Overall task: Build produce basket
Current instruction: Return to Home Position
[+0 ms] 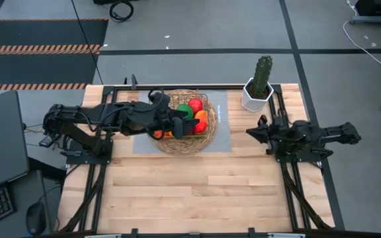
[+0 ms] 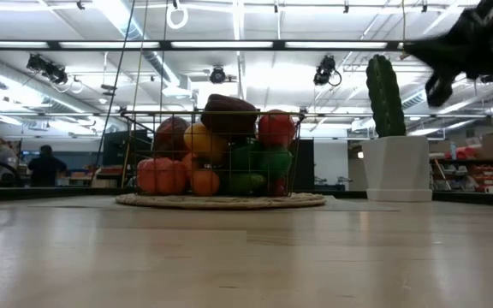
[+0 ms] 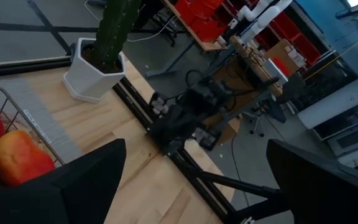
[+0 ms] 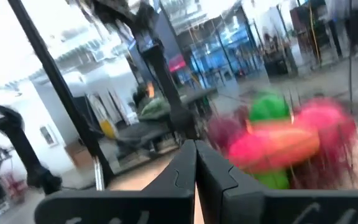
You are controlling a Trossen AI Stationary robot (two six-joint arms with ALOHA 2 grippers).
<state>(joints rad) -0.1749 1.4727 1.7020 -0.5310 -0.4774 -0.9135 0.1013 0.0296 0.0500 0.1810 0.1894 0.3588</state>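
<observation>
Left claw (image 1: 177, 124) hangs over the left half of the basket (image 1: 210, 139), centre of the high view, with its arm stretched in from the left edge. In the left wrist view its two fingers (image 3: 86, 180) sit far apart at the bottom corners with nothing between them: spread, empty.

The basket sits on a grey mat (image 1: 222, 99), upper middle of the worktop (image 1: 197, 192). Produce (image 1: 196, 114) is piled inside; red, green and orange pieces show from above. In the low view the basket (image 2: 221, 202) is left of centre and the produce (image 2: 221, 150) is heaped up to the top of the wire wall. A dark red piece is on top with a red one to its right, yellow and dark red pieces are upper left, orange ones are lower left and green ones are lower middle. The left wrist view catches an orange-red piece (image 3: 17, 158) and a red one behind the basket wire at the left edge.

Right claw (image 1: 251, 132) is at mid-right of the high view, well apart from the basket and pointing left toward it; its arm is folded over the right side of the worktop. In the right wrist view the fingers (image 4: 179, 174) are pressed together, pinching nothing — the produce beyond them is blurred.

A white hexagonal pot (image 1: 255, 98) with a cactus (image 1: 263, 71) stands up and right of the basket in the high view. In the low view the pot (image 2: 396, 167) is right of the basket, apart from it.
</observation>
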